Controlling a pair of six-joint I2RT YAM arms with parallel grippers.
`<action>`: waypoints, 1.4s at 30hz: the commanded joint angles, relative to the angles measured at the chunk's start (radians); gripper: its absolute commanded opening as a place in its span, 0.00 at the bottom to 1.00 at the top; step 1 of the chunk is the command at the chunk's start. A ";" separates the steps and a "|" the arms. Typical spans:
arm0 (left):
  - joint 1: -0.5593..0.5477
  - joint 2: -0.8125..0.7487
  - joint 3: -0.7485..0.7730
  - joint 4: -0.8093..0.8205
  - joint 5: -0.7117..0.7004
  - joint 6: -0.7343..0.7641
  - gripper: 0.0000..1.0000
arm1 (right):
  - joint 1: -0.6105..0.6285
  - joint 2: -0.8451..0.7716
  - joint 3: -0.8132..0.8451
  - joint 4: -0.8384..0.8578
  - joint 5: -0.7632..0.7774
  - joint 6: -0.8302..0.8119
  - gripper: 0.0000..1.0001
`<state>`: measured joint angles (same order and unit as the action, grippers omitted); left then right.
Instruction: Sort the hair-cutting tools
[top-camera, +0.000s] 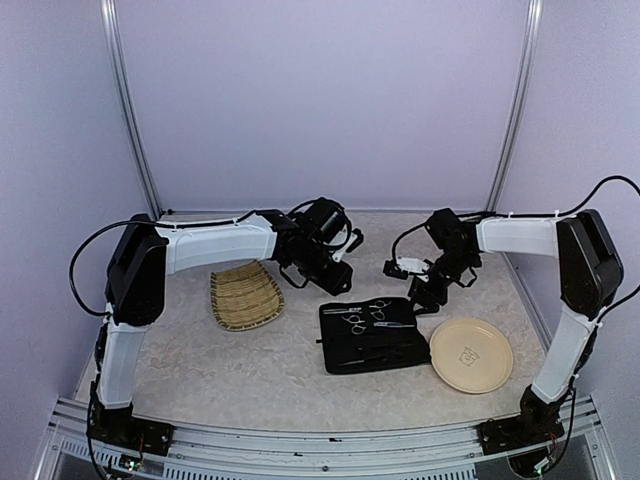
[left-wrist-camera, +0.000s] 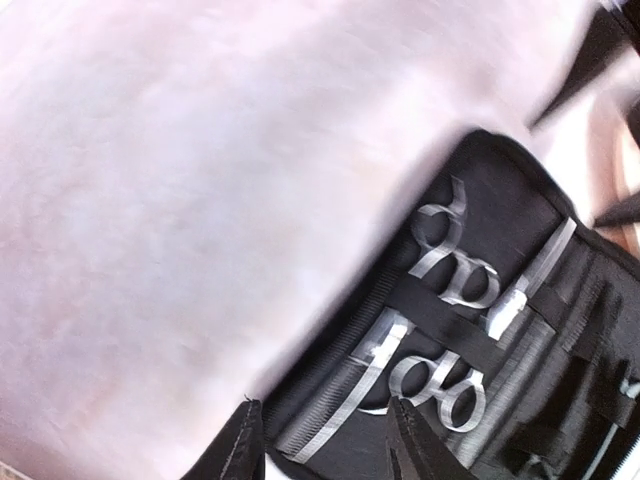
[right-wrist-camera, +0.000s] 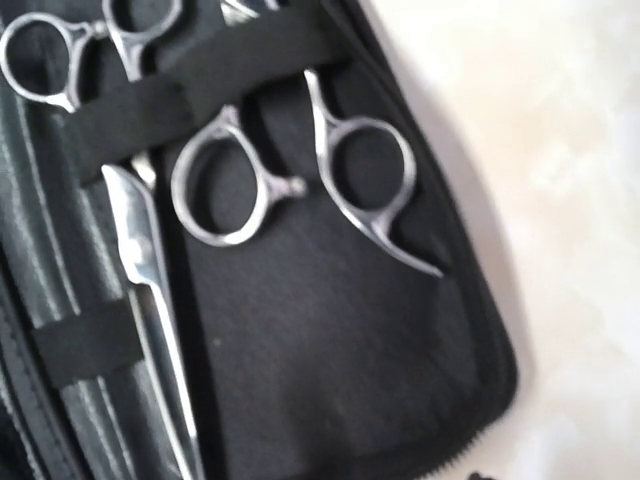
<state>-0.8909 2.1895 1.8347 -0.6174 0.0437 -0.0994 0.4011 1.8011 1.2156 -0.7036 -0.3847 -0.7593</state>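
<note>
- Sitting farthest left on the table is a woven tray.
- Left claw hovers over the edge of the black case, fingers spread apart, gripping nothing.
- Two silver scissors lie side by side inside the open case, tucked under a black elastic strap.
- Right claw hangs above the case's far right corner; it is open and empty.
- Beige plate rests just right of the case.

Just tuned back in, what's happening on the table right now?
The left gripper and right gripper hover over the open black case. Two pairs of silver scissors sit strapped under its elastic bands. The left one is open and empty; the right one is too. Nothing lies on the woven tray or the beige plate.
</note>
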 joint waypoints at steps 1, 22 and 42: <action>0.071 0.017 0.008 0.082 0.085 0.020 0.41 | 0.053 -0.004 -0.033 0.031 0.038 -0.045 0.64; 0.135 0.180 0.083 0.116 0.344 -0.006 0.43 | 0.123 0.041 -0.071 0.190 0.254 0.023 0.66; 0.170 0.183 0.016 0.029 0.443 0.056 0.44 | 0.122 0.095 -0.035 0.221 0.305 0.128 0.60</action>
<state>-0.7330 2.3718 1.8744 -0.5686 0.4438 -0.0696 0.5217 1.8492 1.1599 -0.5743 -0.1402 -0.6807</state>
